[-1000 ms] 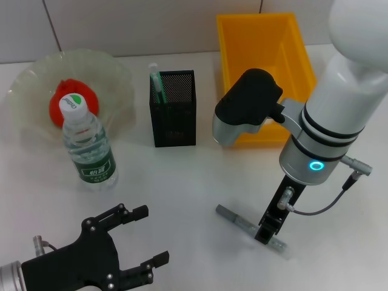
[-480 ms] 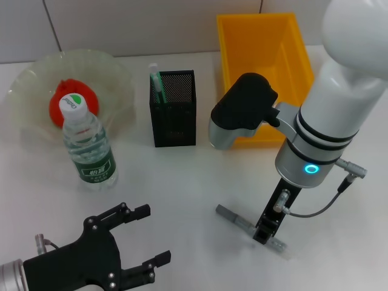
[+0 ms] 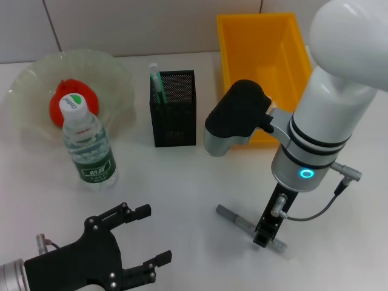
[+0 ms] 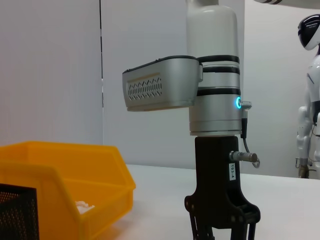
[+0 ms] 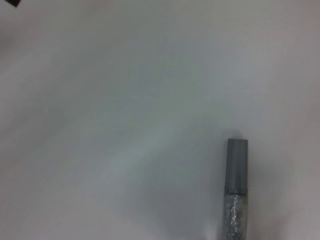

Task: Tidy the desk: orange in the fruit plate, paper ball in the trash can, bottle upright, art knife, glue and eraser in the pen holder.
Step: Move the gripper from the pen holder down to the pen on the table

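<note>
Right gripper [image 3: 265, 236] perhaps hides the art knife's [image 3: 233, 218] middle; fingers unreadable.

This looks like a robotics lab dressed up as an office desk. A plain white desk [image 3: 182, 182] stands against bare, pale panelled walls, with nothing homely about them. Toward the desk's far edge sit a black mesh pen holder [image 3: 173, 109] and a yellow plastic storage bin [image 3: 267, 66], the stackable sort used in workshops. Beyond the desk, at the edge of the left wrist view, a white humanoid robot [image 4: 309, 100] stands against the wall, which settles it as a place where robots are tested.
</note>
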`<state>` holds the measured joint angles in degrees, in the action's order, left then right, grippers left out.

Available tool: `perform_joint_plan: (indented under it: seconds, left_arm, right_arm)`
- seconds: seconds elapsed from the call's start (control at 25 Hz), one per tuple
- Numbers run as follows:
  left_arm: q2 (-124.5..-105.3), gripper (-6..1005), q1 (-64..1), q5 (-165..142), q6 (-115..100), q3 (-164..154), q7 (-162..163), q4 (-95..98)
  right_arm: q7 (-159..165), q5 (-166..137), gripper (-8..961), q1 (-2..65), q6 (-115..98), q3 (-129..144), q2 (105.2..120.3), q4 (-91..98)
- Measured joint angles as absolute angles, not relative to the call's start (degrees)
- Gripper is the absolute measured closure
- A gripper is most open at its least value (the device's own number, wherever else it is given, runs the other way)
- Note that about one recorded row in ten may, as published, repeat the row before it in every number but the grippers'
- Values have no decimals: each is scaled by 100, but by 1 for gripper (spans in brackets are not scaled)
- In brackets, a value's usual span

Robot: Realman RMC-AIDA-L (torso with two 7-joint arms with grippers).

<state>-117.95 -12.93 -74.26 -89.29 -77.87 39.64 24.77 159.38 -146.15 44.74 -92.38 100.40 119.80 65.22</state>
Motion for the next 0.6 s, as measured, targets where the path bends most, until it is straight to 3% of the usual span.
perform_joint_plan:
  seconds: [0.6]
  left_arm:
    - [-11795, 199, -1292, -7426, -8929, -7787, 3948, 2460]
  right_arm:
    - [15952, -14597, 559, 4526, -9170, 10189, 11980, 6398]
